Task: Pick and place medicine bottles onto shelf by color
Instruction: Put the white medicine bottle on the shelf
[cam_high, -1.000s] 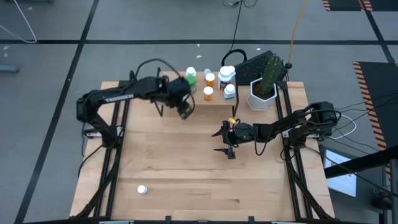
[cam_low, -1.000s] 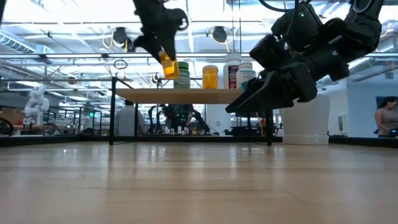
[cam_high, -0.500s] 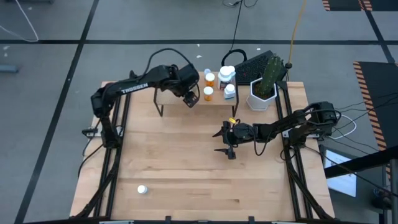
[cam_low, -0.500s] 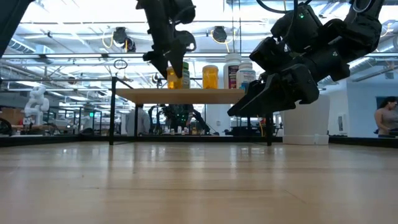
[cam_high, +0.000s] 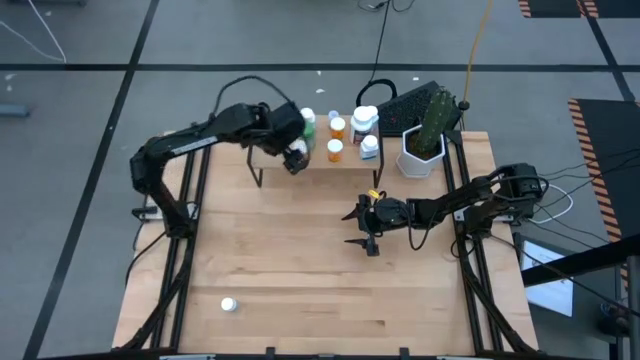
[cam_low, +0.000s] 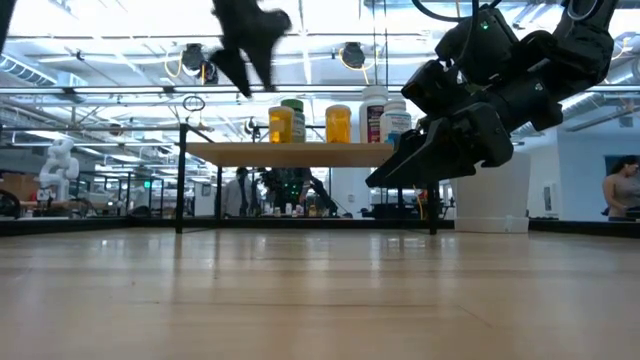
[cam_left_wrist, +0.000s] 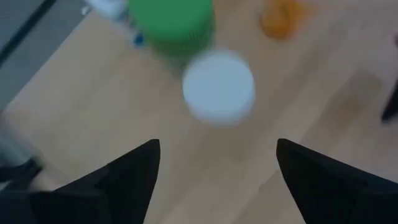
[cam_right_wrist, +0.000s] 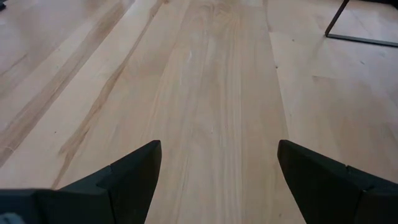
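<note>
The shelf (cam_high: 352, 162) stands at the table's far edge and carries several medicine bottles. In the low view an orange bottle (cam_low: 280, 124) stands upright on the board (cam_low: 300, 154) beside a green-capped one (cam_low: 293, 119), then another orange one (cam_low: 338, 123) and white ones (cam_low: 375, 112). My left gripper (cam_high: 293, 157) hangs open above the shelf's left part (cam_low: 245, 45). Its wrist view looks down on the white cap (cam_left_wrist: 217, 84) between the spread fingers, which stand clear of it. My right gripper (cam_high: 362, 228) hovers open over the table's middle. One white bottle (cam_high: 229, 304) lies near the table's near left corner.
A white pot with a cactus (cam_high: 424, 148) stands right of the shelf, and a dark chair stands behind it. The shelf's thin black legs (cam_low: 181, 185) reach down to the tabletop. Bare wood (cam_high: 290, 260) stretches between the shelf and the near edge.
My left gripper carried an orange bottle toward the far edge, lowered it onto the shelf's left part beside the green-capped bottle, opened and rose. The bottle now stands on the board on its own. My right arm kept still.
</note>
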